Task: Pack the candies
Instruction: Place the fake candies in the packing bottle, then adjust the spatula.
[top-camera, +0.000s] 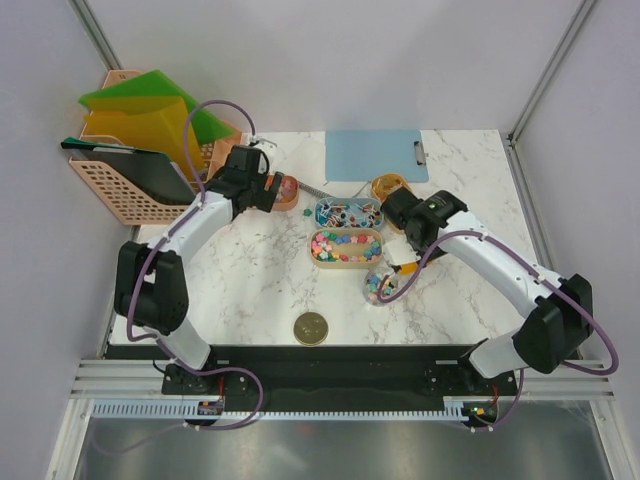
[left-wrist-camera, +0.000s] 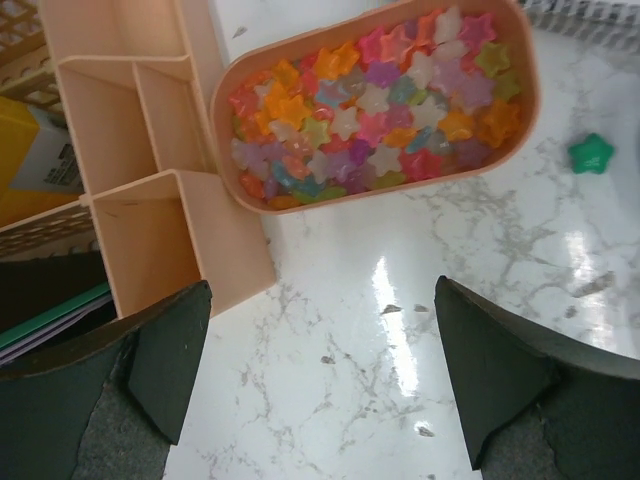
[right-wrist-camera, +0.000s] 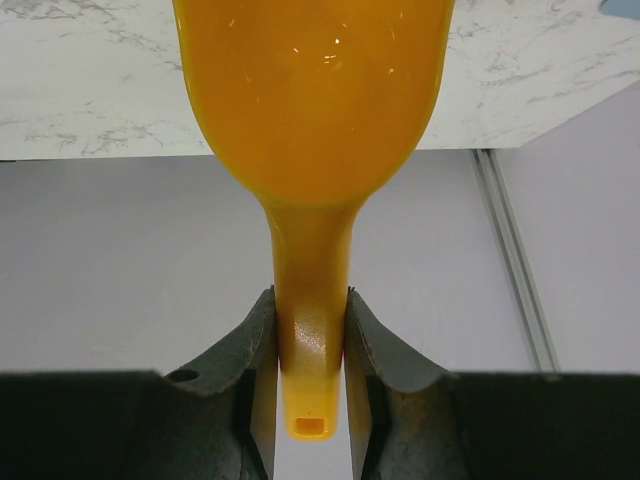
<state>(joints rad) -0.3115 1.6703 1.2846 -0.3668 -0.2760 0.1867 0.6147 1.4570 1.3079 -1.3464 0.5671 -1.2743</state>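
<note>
Candies fill tub (right fingers pinch scoop).

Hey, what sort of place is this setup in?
Likely a robot test cell in a lab: plain grey partition walls, a marble-look table, and a staged tray of candies.

White marbled counter; round gold lid lying flat near the front edge, well apart from the rest; blue clipboard at back centre; pink lattice basket back left, holding green folder, yellow folder and dark folder; peach divided organiser beside the basket; orange scoop, glossy, handle pointing down in the right wrist view.
</note>
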